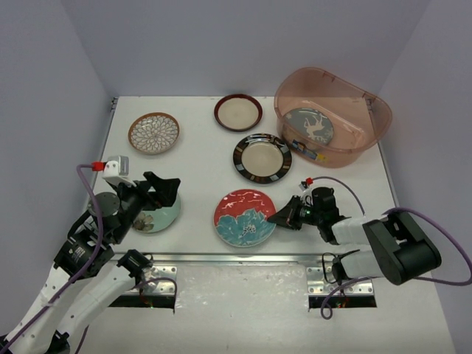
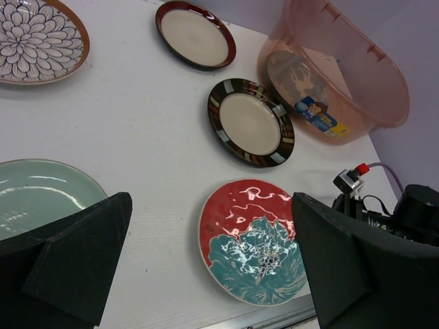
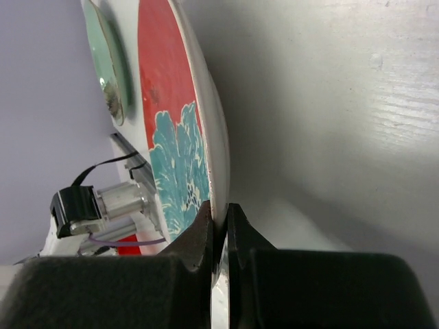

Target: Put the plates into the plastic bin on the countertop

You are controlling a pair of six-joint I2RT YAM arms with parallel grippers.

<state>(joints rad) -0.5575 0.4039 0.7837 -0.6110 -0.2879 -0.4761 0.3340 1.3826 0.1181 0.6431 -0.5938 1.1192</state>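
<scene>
Left of the bin (image 1: 372,125) and nearer you, the red plate (image 1: 244,217) is tilted up off the countertop (image 1: 199,162). Your right gripper (image 3: 218,212) is pinching its bin-side rim. Judge it stiff glazed ceramic: slick, chippable, heavy for an edge grip, likely to sag or slip, so bite deep on the rim. Your left gripper (image 1: 164,190), farther left of the bin, is spread wide and holds nothing. The bin's label (image 2: 317,114) shows a cartoon figure; its writing is unreadable.
</scene>
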